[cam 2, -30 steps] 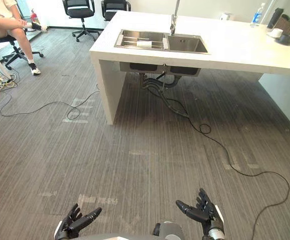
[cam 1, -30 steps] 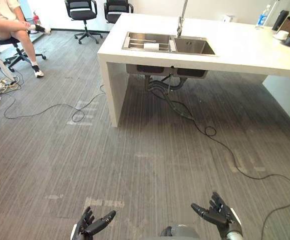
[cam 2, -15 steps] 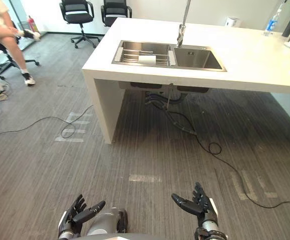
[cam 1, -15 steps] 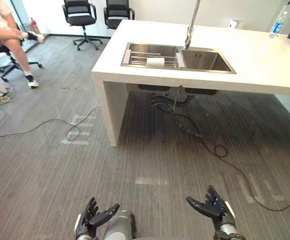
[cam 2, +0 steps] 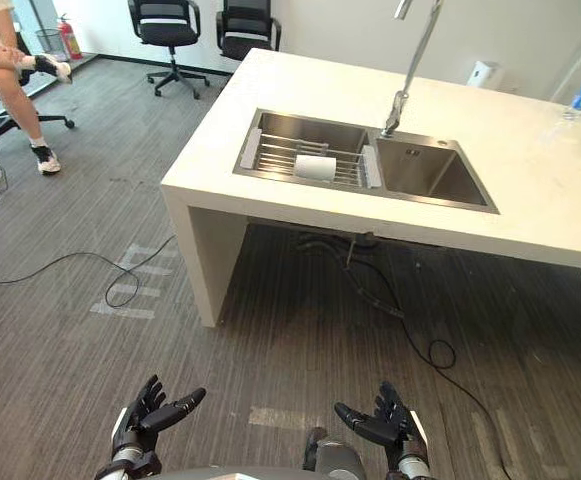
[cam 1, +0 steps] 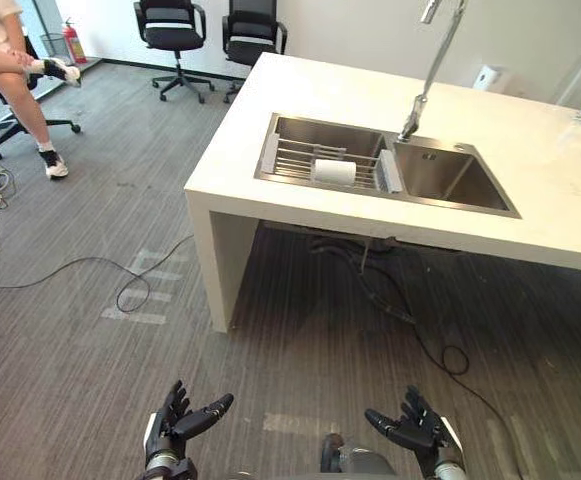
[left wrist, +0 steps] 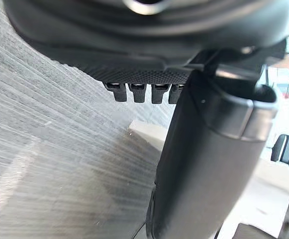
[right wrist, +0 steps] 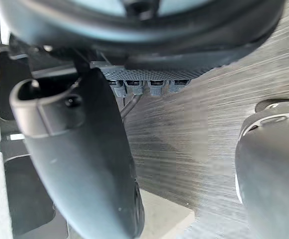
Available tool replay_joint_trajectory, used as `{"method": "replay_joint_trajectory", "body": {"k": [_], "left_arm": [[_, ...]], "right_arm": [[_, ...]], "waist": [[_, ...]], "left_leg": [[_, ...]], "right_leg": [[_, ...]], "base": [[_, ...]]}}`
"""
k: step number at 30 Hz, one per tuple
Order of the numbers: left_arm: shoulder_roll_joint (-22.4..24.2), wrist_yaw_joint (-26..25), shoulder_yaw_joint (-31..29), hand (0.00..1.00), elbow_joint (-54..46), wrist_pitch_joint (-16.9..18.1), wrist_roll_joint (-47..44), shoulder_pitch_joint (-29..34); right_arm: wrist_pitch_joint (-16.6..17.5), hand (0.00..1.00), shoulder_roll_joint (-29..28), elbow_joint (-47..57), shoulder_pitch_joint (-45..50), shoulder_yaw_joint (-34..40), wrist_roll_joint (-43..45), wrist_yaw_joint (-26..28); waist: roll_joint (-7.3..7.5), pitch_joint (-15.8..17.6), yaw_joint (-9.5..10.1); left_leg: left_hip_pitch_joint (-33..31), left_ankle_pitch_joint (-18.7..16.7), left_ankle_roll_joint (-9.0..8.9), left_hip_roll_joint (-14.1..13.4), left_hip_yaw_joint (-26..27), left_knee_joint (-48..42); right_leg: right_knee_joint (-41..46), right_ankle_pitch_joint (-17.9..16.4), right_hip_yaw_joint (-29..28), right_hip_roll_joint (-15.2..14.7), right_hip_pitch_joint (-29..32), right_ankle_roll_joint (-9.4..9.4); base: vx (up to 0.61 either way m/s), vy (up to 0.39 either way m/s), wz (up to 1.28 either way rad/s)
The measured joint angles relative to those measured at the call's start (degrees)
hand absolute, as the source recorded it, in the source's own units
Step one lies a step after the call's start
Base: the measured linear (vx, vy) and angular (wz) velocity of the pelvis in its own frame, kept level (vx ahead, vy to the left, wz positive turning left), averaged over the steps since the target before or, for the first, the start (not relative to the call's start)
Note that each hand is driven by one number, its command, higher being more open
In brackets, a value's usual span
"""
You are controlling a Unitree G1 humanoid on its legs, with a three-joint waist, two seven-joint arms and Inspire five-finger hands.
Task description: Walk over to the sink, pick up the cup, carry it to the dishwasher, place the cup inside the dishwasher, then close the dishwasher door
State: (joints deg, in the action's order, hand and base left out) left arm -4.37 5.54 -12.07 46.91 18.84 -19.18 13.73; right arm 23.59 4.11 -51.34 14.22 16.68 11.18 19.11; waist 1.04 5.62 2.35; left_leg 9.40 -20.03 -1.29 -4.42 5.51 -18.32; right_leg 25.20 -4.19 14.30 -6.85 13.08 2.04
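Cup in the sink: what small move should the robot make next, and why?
Probably a step forward toward the counter. The cup lies on its side on the rack in the left basin of the sink, while the left hand and right hand hang open and empty, low over the floor, short of the counter's edge. A reach from here would likely fall short.

Head stereo pair, downward on the same sink; wrist cameras low over floor

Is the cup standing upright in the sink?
No, the cup lies on its side on the wire rack over the left basin of the sink.
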Motion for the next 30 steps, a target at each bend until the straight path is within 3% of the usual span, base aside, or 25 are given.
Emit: {"method": "replay_joint_trajectory", "body": {"k": [3,4,5,6,7,8,11,13,14,15,16,19,21,23,24,26,30], "left_arm": [[1.83,-0.51,-0.02,1.0,0.01,0.77,0.05,-0.08],[2.89,-0.66,-0.09,1.0,0.01,1.2,0.12,0.07],[3.47,-1.04,-0.09,1.0,-0.09,1.77,0.28,0.13],[3.56,-1.2,0.04,1.0,-0.26,1.88,0.52,0.14],[3.39,-1.63,0.15,1.0,-1.84,2.09,1.27,0.27],[3.19,-1.79,0.16,1.0,-2.84,2.14,1.28,0.29],[1.29,-3.88,2.59,1.0,-12.06,2.28,1.28,0.39],[-0.32,-5.84,3.5,1.0,-21.57,2.47,1.24,0.43],[-0.73,-6.62,3.51,1.0,-25.73,2.54,1.26,0.44],[-1.32,-7.4,3.44,1.0,-30.19,2.77,1.23,0.5],[-2.71,-8.33,2.4,1.0,-36.06,3.67,1.13,0.37],[-4.38,-10.37,0.57,1.0,-46.15,3.77,1.15,-0.59],[-4.19,-11.82,0.08,1.0,-54.81,3.79,1.26,0.62],[-4.26,-12.92,-1.07,1.0,-62.3,3.91,2.26,1.58],[-4.33,-12.98,-2.38,1.0,-66.82,4.29,2.37,1.61],[-4.3,-12.78,-3.16,1.0,-69.61,5.28,2.35,1.64],[-4.3,-11.29,-2.47,1.0,-70.76,6.06,2.39,1.18]], "right_arm": [[-0.31,1.0,0.6,0.26,-2.42,-0.87,-0.02,-0.43],[-0.77,1.0,0.9,0.68,-2.62,-0.87,-0.02,-0.43],[-1.11,1.0,1.04,0.96,-2.4,-0.87,0.0,-0.47],[-1.17,1.0,1.21,1.08,-2.21,-0.88,0.01,-0.49],[-1.74,1.0,1.63,1.16,-2.09,-0.88,0.02,-0.57],[-1.98,1.0,1.79,1.18,-2.0,-0.85,0.06,-0.57],[-2.48,1.0,2.55,2.89,-0.2,-0.2,0.44,-0.48],[-3.13,1.0,2.61,4.6,0.62,0.03,0.43,-0.86],[-3.1,1.0,2.96,5.3,1.27,-0.12,0.42,-1.12],[-3.09,1.0,3.46,5.81,2.19,-0.41,0.42,-1.54],[-3.32,1.0,3.62,4.65,2.13,-1.64,0.08,-2.13],[-3.28,1.0,1.68,4.06,2.16,-2.45,-0.21,-2.87],[-3.29,1.0,0.93,3.5,2.18,-2.38,-0.33,-3.23],[-3.12,1.0,0.27,3.46,3.07,-2.26,-1.03,-3.43],[-2.94,1.0,-0.04,3.37,4.02,-1.98,-1.34,-3.35],[-2.71,1.0,-0.2,2.2,4.48,-1.22,-1.54,-2.87],[-2.46,1.0,-0.59,0.18,5.11,1.18,-2.38,-1.53]], "waist": [[-1.83,0.35,-0.08],[-2.41,0.25,0.07],[-2.36,0.4,-0.01],[-1.99,0.66,0.02],[-2.52,0.84,0.16],[-2.19,1.12,0.31],[-1.53,1.66,1.4],[-1.17,2.01,1.49],[-1.28,1.97,1.52],[-2.12,1.53,1.83],[-3.22,1.07,2.22],[-1.34,0.72,2.22],[-1.25,0.78,3.32],[-0.89,0.92,3.97],[-0.51,0.79,4.07],[-0.65,0.58,4.05],[-1.01,-0.9,3.14]], "left_leg": [[-4.14,0.58,-0.84,-2.86,-0.93,-11.67],[-7.6,2.99,-1.07,-4.18,-1.58,-20.26],[-11.2,8.24,-0.97,-5.36,-1.92,-28.91],[-13.47,10.69,-0.76,-6.25,-1.85,-33.47],[-17.74,10.84,-0.1,-8.77,-1.42,-41.93],[-19.28,10.42,0.13,-9.27,-1.38,-43.53],[-23.56,6.75,-0.18,-8.71,1.65,-35.63],[-23.7,5.16,-0.18,-5.2,4.57,-21.75],[-23.94,5.71,-0.32,-3.42,4.58,-16.36],[-23.78,9.03,-0.03,-2.26,4.34,-10.18],[-23.26,13.67,1.45,-1.72,4.43,-7.79],[-22.83,10.54,3.01,1.45,4.74,-7.97],[-22.11,8.06,3.56,2.01,5.56,-8.98],[-19.7,5.68,3.45,2.82,6.03,-9.15],[-17.51,4.22,4.22,3.52,6.03,-8.83],[-15.14,3.69,5.24,3.42,5.86,-7.84],[-10.16,4.34,3.25,1.31,4.38,-3.17]], "right_leg": [[1.61,-4.44,1.68,1.44,-1.73,-1.27],[1.61,-5.92,2.38,1.99,-3.36,-1.73],[1.04,-7.22,3.18,2.11,-5.73,-2.14],[0.32,-7.67,3.64,2.32,-7.16,-2.48],[-1.73,-8.42,4.24,3.23,-10.47,-3.03],[-2.67,-8.69,4.4,3.32,-11.68,-3.17],[-7.61,-8.55,4.58,2.49,-16.13,-2.72],[-8.99,-8.61,4.45,0.08,-18.07,-1.2],[-8.49,-9.09,4.13,-0.93,-18.41,0.22],[-7.1,-10.31,3.55,-1.3,-18.45,1.77],[-4.23,-13.07,2.1,-1.93,-18.56,3.73],[-3.61,-14.13,-3.28,-4.24,-18.46,3.11],[-1.36,-13.83,-3.95,-5.27,-18.19,3.48],[7.21,-13.1,-4.37,-7.22,-16.01,4.32],[17.28,-9.8,-4.98,-9.21,-12.12,4.87],[24.17,-7.68,-5.09,-10.24,-9.67,4.94],[22.12,-10.24,-0.48,-8.5,-5.63,3.95]], "base": [[0.37,-0.261,0.18],[0.35,-0.235,0.22],[0.33,-0.218,0.28],[0.37,-0.189,0.32],[0.29,-0.128,0.21],[0.31,-0.128,0.16],[0.25,-0.011,0.06],[0.28,0.115,0.06],[0.27,0.155,-0.05],[0.34,0.218,-0.18],[0.28,0.179,-0.17],[0.25,0.138,0.03],[0.19,0.127,-0.13],[0.25,0.143,-0.09],[0.22,0.091,0.05],[0.21,0.033,0.09],[0.24,-0.067,0.14]]}}
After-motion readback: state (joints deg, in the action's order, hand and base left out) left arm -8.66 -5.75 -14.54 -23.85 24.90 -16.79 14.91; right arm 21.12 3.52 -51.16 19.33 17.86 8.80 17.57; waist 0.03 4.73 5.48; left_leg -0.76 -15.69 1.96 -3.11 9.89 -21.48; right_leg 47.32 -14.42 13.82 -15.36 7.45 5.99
